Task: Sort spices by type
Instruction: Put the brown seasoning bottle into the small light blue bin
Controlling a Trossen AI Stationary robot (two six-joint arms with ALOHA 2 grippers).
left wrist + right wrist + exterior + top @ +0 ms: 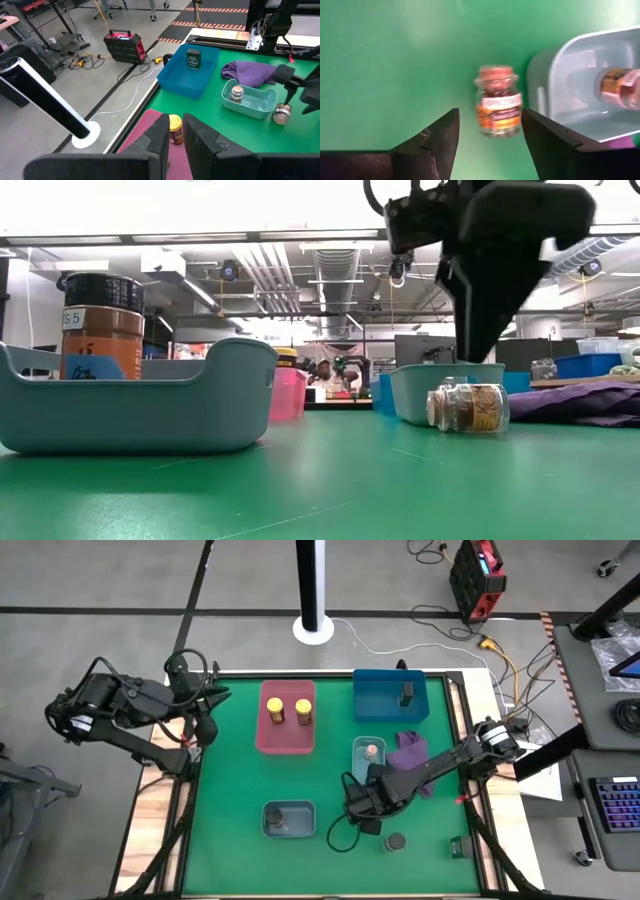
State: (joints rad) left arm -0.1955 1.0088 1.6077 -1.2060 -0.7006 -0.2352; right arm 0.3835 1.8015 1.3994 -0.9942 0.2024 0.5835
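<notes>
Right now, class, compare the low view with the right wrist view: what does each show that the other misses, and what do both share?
Only the low view shows the round dark-lidded jar standing in the near grey tray, plus the purple cloth.

Only the right wrist view shows a second small jar lying inside the small tray.

Both show the tiny cork-topped jar lying on its side on the green table, beside that tray.

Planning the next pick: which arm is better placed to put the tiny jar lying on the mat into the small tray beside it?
Right. Its gripper hangs open just above the tiny jar, beside the small tray. The left gripper waits shut at the table's far left edge.
</notes>
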